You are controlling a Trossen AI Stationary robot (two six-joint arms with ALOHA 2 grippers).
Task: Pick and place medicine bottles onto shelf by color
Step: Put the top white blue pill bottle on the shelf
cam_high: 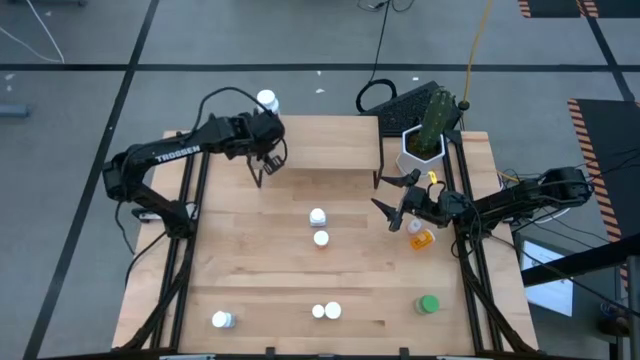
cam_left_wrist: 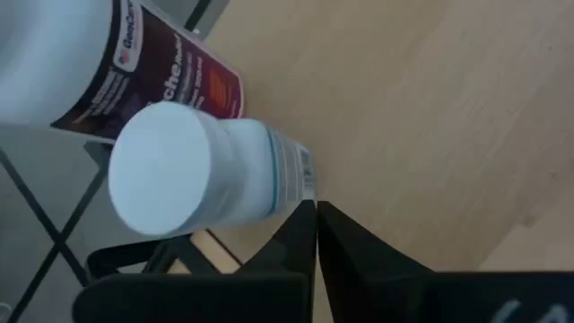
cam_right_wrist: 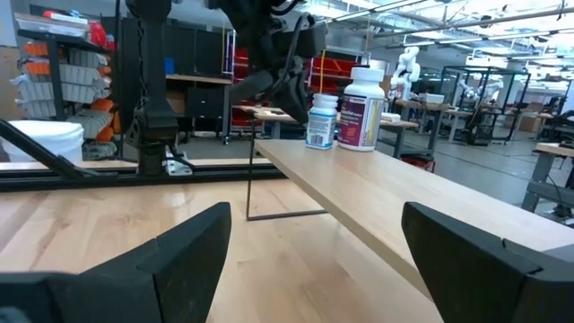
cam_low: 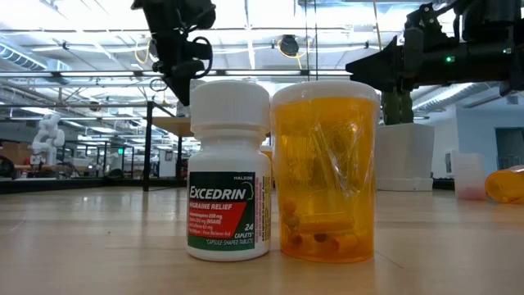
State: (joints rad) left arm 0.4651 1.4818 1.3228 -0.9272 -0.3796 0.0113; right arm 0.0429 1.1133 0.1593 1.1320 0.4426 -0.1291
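Medicine bottles (cam_high: pixel 318 217) scattered over light wood table (cam_high: pixel 250 280), two on shelf (cam_right_wrist: pixel 377 193). Left gripper (cam_high: pixel 262 163) pinched shut, empty; right gripper (cam_high: pixel 392 203) spread wide. Workshop benches behind.

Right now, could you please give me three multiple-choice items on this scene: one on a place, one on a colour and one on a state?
1. Where is the green bottle?
A. On the shelf
B. On the table, on the right arm's side
C. Between the left gripper's jaws

2. What colour is the bottle standing beside the Excedrin bottle?
A. Blue
B. Green
C. Orange

3. How do the right gripper's jaws stand?
A. Open and empty
B. Shut on a bottle
C. Shut on nothing

Answers:
1. B: the high view shows the green bottle upright on the table, near its edge on the right arm's side.
2. C: in the low view the Excedrin bottle stands next to a clear orange bottle.
3. A: the right wrist view shows the right gripper with its jaws wide apart and nothing between them.
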